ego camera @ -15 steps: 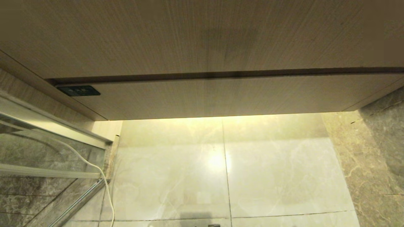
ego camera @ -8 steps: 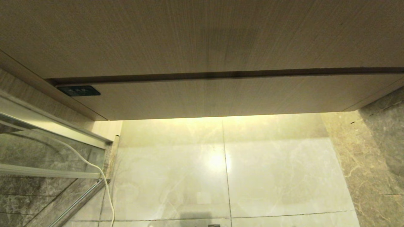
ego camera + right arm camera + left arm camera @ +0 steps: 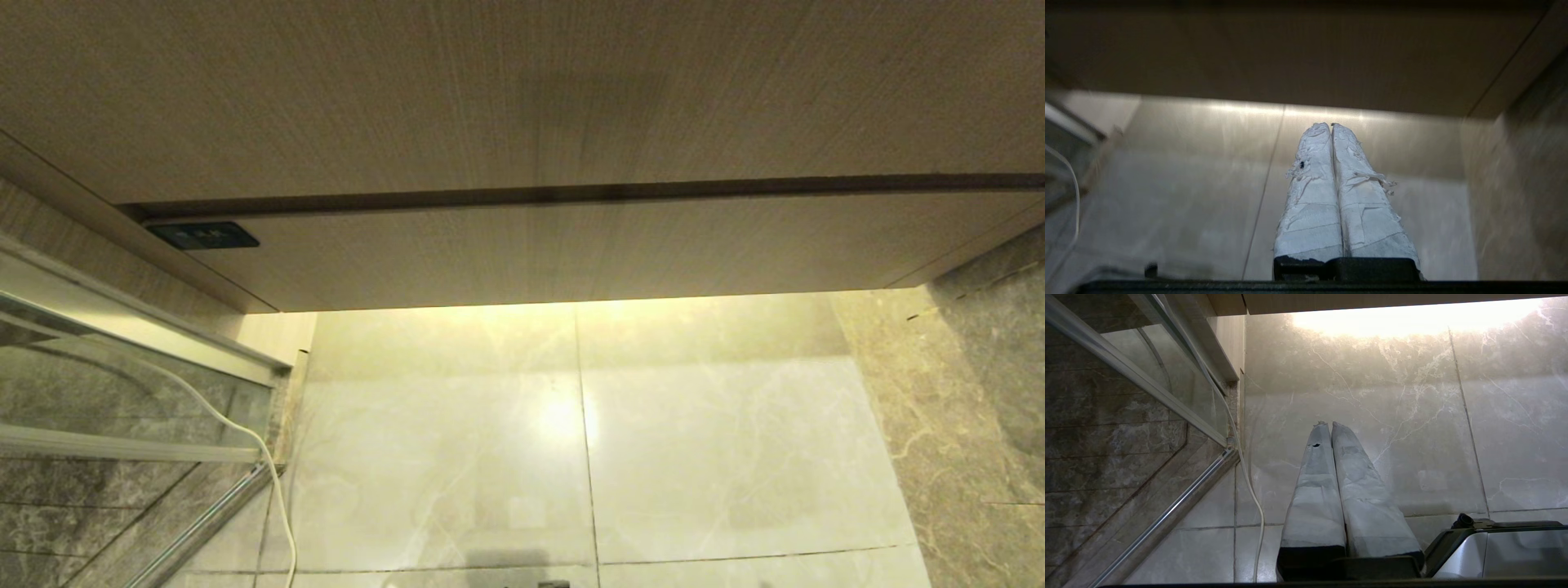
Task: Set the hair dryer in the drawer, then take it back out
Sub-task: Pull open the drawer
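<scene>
**Cabinet fronts.** Two light-brown wood-grain fronts fill the upper half of the head view. The taller front (image 3: 522,90) is above; below a dark horizontal gap sits the drawer (image 3: 571,253), its flat handleless face flush and pushed in. A small dark label (image 3: 204,235) marks the drawer's upper left corner.

**Floor.** Pale marble floor tiles (image 3: 702,457) spread across the lower centre, lit by a warm strip under the drawer's lower edge (the one broad stretch of open room).

**Obstructions, left.** A glass shower screen (image 3: 98,384) with metal rails occupies the lower left; a white cable (image 3: 245,433) trails along it to the floor.

**Obstructions, right.** A darker stone wall (image 3: 980,392) closes the right edge.

**Left gripper** (image 3: 1328,424). Tape-wrapped fingers pressed together, grasping nothing, over the floor tiles near the screen's lower rail.

**Right gripper** (image 3: 1329,124). Tape-wrapped fingers clenched tip to tip, empty, aimed toward the lower edge of the wood front.

**Hair dryer.** Appears in no view.
</scene>
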